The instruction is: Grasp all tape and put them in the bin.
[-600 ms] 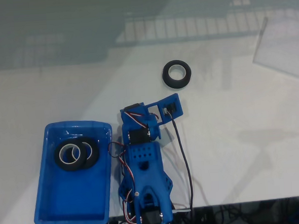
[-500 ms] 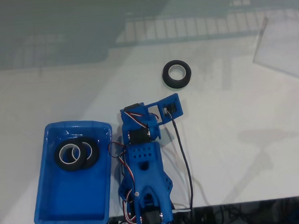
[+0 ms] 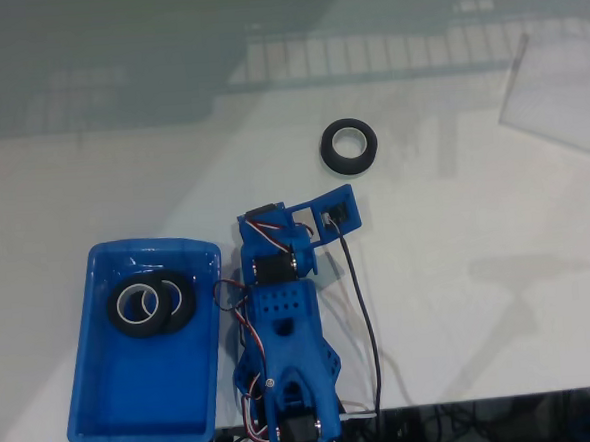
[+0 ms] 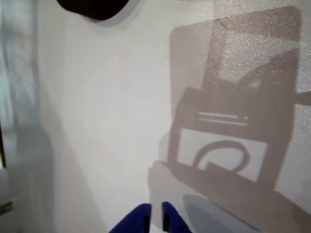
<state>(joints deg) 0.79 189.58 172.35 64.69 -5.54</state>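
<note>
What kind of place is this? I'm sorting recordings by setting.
Probably a lab or hobby workbench: a white table carries a blue 3D-printed arm with exposed wiring, a blue bin holding two tape rolls, and another tape roll outside it.

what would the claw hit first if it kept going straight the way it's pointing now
In the wrist view the claw points up the frame over bare white table. The line looks free until the black tape roll at the top edge, slightly left of it; it might pass just right. Depth is unclear.
</note>
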